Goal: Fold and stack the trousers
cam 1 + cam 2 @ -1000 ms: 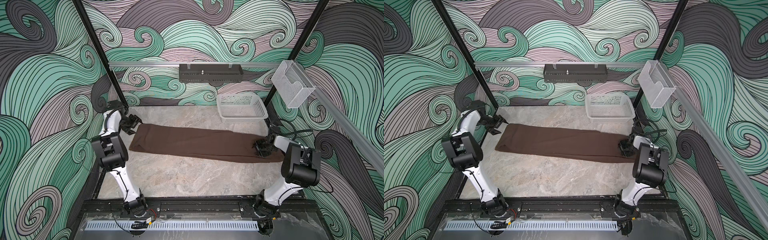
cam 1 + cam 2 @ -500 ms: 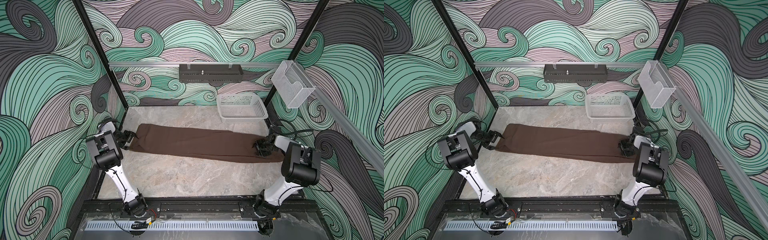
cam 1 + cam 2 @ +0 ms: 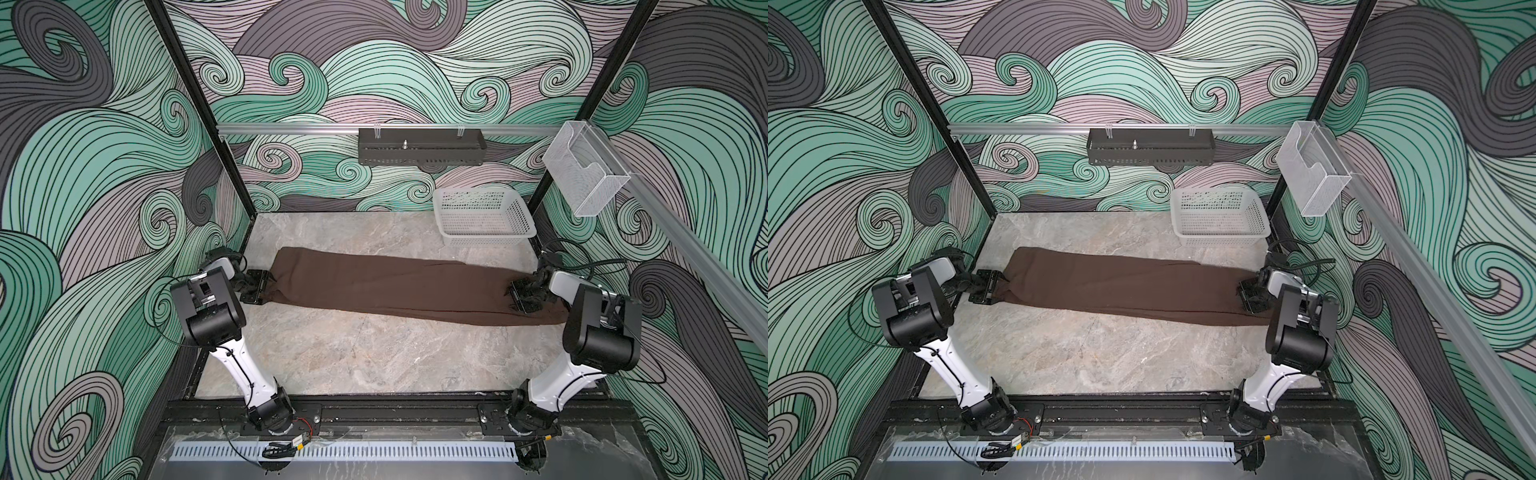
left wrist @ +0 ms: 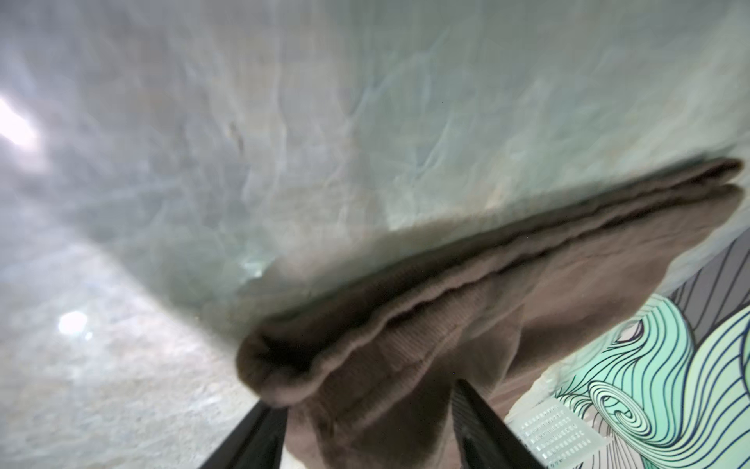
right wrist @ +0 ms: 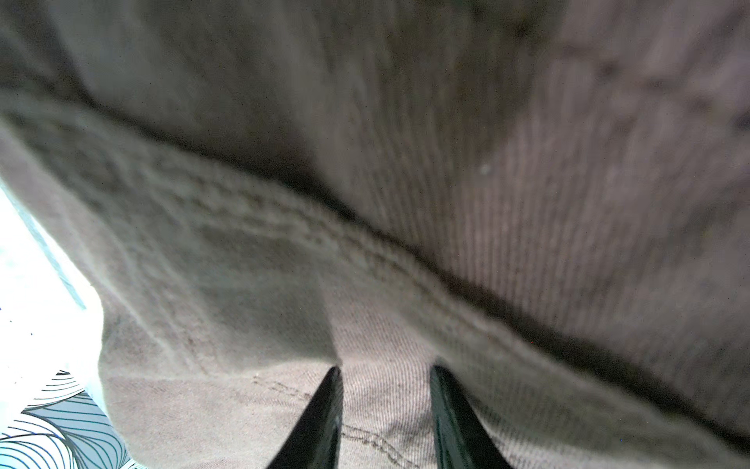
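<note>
Left jaws arrive at the left end of the long, dark chocolate-brown soft-fabric trousers (image 3: 399, 286), which lie stretched flat across the marbled grey surface (image 3: 374, 357).

A second ago the left arm (image 3: 210, 309) hung by the back-left corner. It has since dropped to the cloth's end, and the left jaws are narrowing astride the hem; I cannot tell whether they pinch it yet. The right jaws have stayed on the right end with cloth between them, and their grip is equally unclear. The trousers have not shifted, so I judge both ends are being taken for an end-to-end fold not yet made. The white perforated plastic basket (image 3: 486, 240) at the back right is empty. The clear plastic box (image 3: 586, 178) on the right rail looks empty too.
</note>
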Motion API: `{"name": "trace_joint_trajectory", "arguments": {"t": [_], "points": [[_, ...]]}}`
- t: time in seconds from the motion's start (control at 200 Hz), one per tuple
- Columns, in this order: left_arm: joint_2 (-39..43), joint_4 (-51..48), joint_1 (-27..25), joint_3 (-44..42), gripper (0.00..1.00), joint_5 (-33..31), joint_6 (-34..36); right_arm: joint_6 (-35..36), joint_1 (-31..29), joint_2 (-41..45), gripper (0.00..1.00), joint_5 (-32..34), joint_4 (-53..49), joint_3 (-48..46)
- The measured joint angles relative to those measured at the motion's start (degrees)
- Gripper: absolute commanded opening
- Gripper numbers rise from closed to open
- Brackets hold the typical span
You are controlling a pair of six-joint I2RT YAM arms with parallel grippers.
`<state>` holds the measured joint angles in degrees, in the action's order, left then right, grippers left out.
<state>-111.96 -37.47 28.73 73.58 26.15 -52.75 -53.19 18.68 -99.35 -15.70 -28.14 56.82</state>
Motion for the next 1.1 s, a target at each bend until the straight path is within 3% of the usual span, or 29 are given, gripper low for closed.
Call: {"name": "trace_joint_trajectory", "arguments": {"t": [0.155,0.37,0.46,0.55,0.605,0.675,0.721,1.101], "points": [[0.0,1.8,0.0,0.0,0.48,-0.5,-1.2,0.0,0.0,0.0,0.35,0.0,0.0,0.0],[0.0,3.0,0.0,0.2,0.09,-0.9,-2.6,0.0,0.0,0.0,0.33,0.0,0.1,-0.1],[0.1,3.1,0.0,0.3,0.01,-1.1,-2.4,0.0,0.0,0.0,0.32,0.0,0.1,-0.1],[1.4,2.7,0.0,0.3,0.01,-1.5,-2.0,0.0,0.0,0.0,0.32,0.0,0.1,-0.1],[3.1,2.1,0.0,0.3,0.07,-1.7,-1.5,0.0,0.0,0.0,0.32,-0.1,0.2,-0.2],[5.8,1.1,0.0,0.5,0.34,-2.2,-0.3,0.0,0.0,0.0,0.32,-0.2,0.3,-0.2],[7.2,0.3,0.0,1.0,0.41,-2.5,0.6,0.0,0.0,0.0,0.32,-0.2,0.5,-0.3],[4.8,0.3,-0.3,1.5,0.37,-2.6,1.7,0.0,0.0,0.0,0.31,-0.5,0.5,-0.3]]}}
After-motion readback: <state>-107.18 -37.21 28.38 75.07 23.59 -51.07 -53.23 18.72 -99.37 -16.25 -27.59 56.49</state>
